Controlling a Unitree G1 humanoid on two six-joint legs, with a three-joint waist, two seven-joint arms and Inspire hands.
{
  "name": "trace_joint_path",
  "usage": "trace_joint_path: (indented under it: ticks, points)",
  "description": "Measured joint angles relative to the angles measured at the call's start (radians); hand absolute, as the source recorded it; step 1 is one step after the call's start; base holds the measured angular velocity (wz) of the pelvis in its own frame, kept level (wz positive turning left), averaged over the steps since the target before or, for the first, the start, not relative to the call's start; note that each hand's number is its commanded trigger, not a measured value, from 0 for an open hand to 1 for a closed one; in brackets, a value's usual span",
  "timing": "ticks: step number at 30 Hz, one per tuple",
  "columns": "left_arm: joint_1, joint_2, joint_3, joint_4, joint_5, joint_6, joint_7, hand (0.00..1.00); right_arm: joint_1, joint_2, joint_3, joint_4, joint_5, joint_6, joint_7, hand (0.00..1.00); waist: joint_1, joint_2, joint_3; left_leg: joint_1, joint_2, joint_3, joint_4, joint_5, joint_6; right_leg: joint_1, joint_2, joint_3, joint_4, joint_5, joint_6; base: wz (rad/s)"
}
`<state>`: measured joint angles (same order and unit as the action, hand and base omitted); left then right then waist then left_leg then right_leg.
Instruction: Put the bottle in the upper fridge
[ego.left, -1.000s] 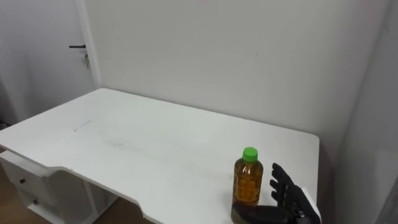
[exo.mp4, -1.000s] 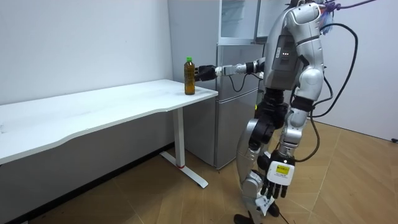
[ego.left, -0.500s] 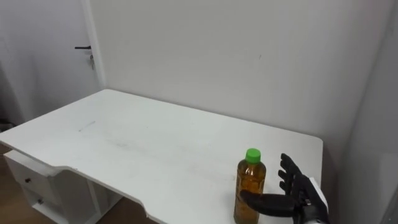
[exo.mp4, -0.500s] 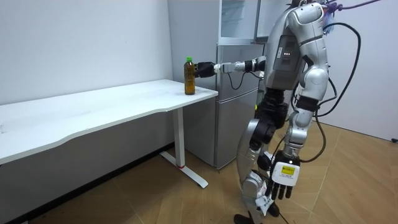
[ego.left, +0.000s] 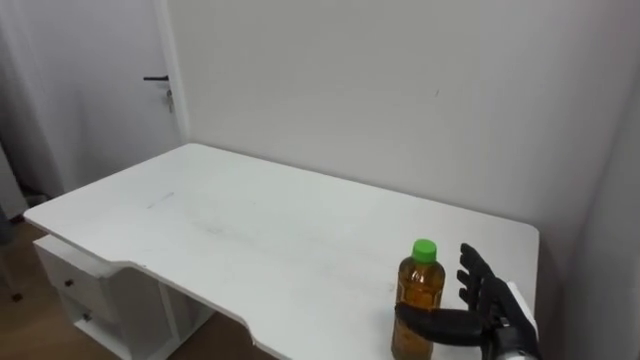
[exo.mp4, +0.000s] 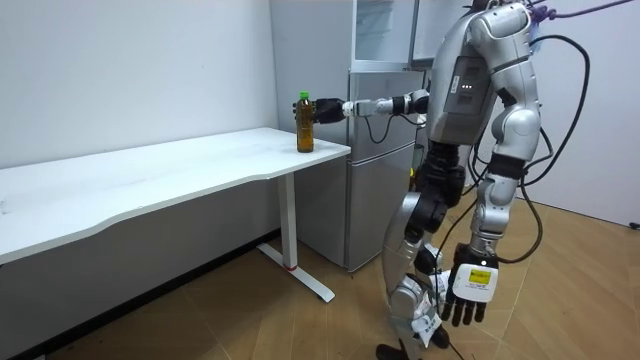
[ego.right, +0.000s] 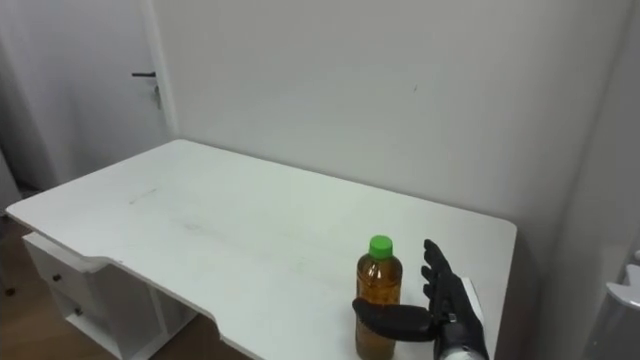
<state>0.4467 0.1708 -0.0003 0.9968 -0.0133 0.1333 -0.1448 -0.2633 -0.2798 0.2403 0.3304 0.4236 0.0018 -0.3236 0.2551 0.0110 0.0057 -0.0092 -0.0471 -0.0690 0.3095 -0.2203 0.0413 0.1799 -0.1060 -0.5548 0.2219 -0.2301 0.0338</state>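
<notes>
An amber bottle (ego.left: 416, 297) with a green cap stands upright near the right front corner of the white table (ego.left: 250, 230). My right hand (ego.left: 495, 312) is at the bottle's right side. Its thumb lies across the front of the bottle and its fingers stand straight and spread just beside it. In the room view the bottle (exo.mp4: 304, 125) sits at the table's end with my right hand (exo.mp4: 328, 110) stretched out to it. My left hand (exo.mp4: 470, 295) hangs relaxed by my leg. I stand near the table's end, by the fridge (exo.mp4: 380, 170).
The fridge's upper part (exo.mp4: 385, 30) rises behind my outstretched arm. A wall runs along the table's far edge. A white drawer unit (ego.left: 80, 295) sits under the table's left front. A door (ego.left: 120, 90) with a dark handle is at the far left.
My right hand has risen from the bottle's base to its middle, thumb now across the front. My left arm swung back towards the room view's right. The eye view has shifted.
</notes>
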Motion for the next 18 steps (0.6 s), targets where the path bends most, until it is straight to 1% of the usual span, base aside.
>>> trace_joint_path:
  ticks: [4,5,8,10,13,15,17,18]
  points:
    - [0.003,0.000,0.001,-0.005,-0.016,-0.001,0.001,0.00,-0.003,-0.001,0.000,0.011,0.001,-0.001,0.005,0.00,0.002,-0.004,0.0014,0.000,0.000,-0.002,0.000,0.000,0.000,0.000,0.000,0.000,0.000,0.000,0.000,0.00]
    - [0.003,0.001,0.002,-0.010,-0.017,-0.002,0.002,0.00,-0.014,-0.005,0.000,0.043,0.003,-0.001,0.017,0.00,0.002,-0.007,0.0013,-0.003,0.000,-0.004,0.003,0.000,0.000,-0.001,0.000,-0.001,0.000,0.000,0.000,0.04]
    - [0.003,0.001,0.007,-0.041,-0.033,-0.002,0.003,0.00,-0.038,-0.028,0.001,0.094,0.004,0.000,0.022,0.00,0.006,-0.013,0.0013,-0.035,-0.001,-0.015,0.022,0.000,0.000,-0.020,0.001,-0.004,0.002,0.000,0.000,0.10]
    - [0.003,0.003,0.007,-0.051,-0.051,-0.001,0.002,0.00,-0.040,-0.044,0.001,0.096,0.006,0.001,0.023,0.00,0.013,-0.014,0.0021,-0.047,-0.002,-0.020,0.031,0.000,0.000,-0.026,0.001,-0.011,0.003,0.000,0.000,0.13]
    - [0.004,0.016,0.007,-0.057,-0.073,-0.001,-0.004,0.00,-0.043,-0.068,0.001,0.097,0.009,0.003,0.039,0.00,0.025,-0.016,0.0006,-0.066,-0.005,-0.033,0.039,0.000,0.000,-0.036,0.001,-0.023,0.006,0.000,0.000,0.14]
    - [0.011,0.027,0.006,-0.060,-0.086,-0.001,-0.007,0.00,-0.091,-0.078,0.001,0.154,0.012,0.005,0.051,0.00,0.022,-0.014,0.0009,-0.086,-0.008,-0.048,0.053,0.000,0.000,-0.047,0.002,-0.023,0.013,-0.001,-0.001,0.17]
    - [0.010,0.039,0.006,-0.064,-0.095,-0.004,-0.012,0.00,-0.125,-0.092,0.001,0.199,0.026,0.007,0.059,0.00,0.024,-0.018,0.0002,-0.106,-0.009,-0.053,0.061,0.001,-0.001,-0.064,0.002,-0.023,0.019,-0.002,-0.002,0.13]
    - [0.010,0.045,0.006,-0.064,-0.106,-0.004,-0.013,0.00,-0.145,-0.092,0.001,0.220,0.031,0.008,0.059,0.00,0.025,-0.019,0.0001,-0.120,-0.009,-0.056,0.068,0.001,-0.001,-0.075,0.001,-0.024,0.022,-0.002,-0.003,0.07]
